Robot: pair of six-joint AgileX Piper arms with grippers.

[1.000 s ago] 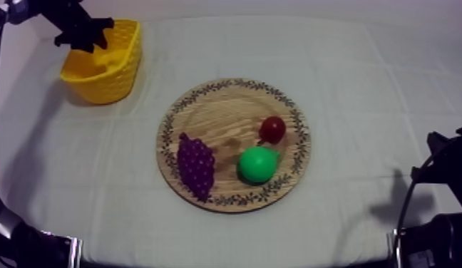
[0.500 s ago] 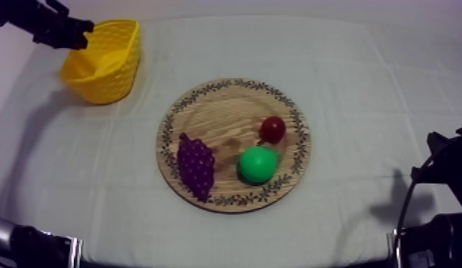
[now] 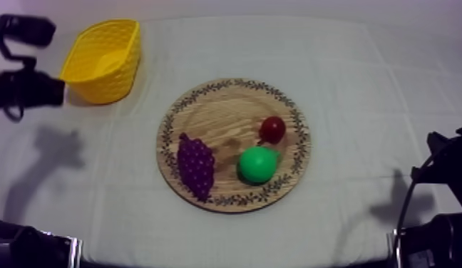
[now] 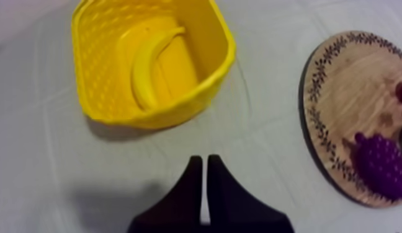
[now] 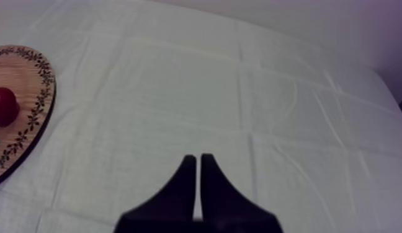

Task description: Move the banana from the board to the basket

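Note:
The banana (image 4: pixel 144 68) lies curved on the floor of the yellow basket (image 4: pixel 223 59), which stands at the far left of the table (image 3: pixel 105 78). My left gripper (image 4: pixel 204 162) is shut on nothing, its fingers together as a narrow wedge a little short of the basket's near wall. In the top view my left arm (image 3: pixel 27 89) hangs just left of the basket. The round wooden board (image 3: pixel 227 107) sits mid-table and holds purple grapes (image 3: pixel 196 165), a green pear (image 3: pixel 258 164) and a small red fruit (image 3: pixel 273 129). My right gripper (image 5: pixel 198 160) is shut over bare cloth.
My right arm (image 3: pixel 440 174) rests low at the right edge of the table. The board's rim (image 5: pixel 30 118) with the small red fruit (image 5: pixel 4 105) lies well left of the right gripper. Open cloth surrounds the board on all sides.
My left arm has drawn back from over the basket, leftward and toward the table's front. The right arm and the fruit on the board have not moved.

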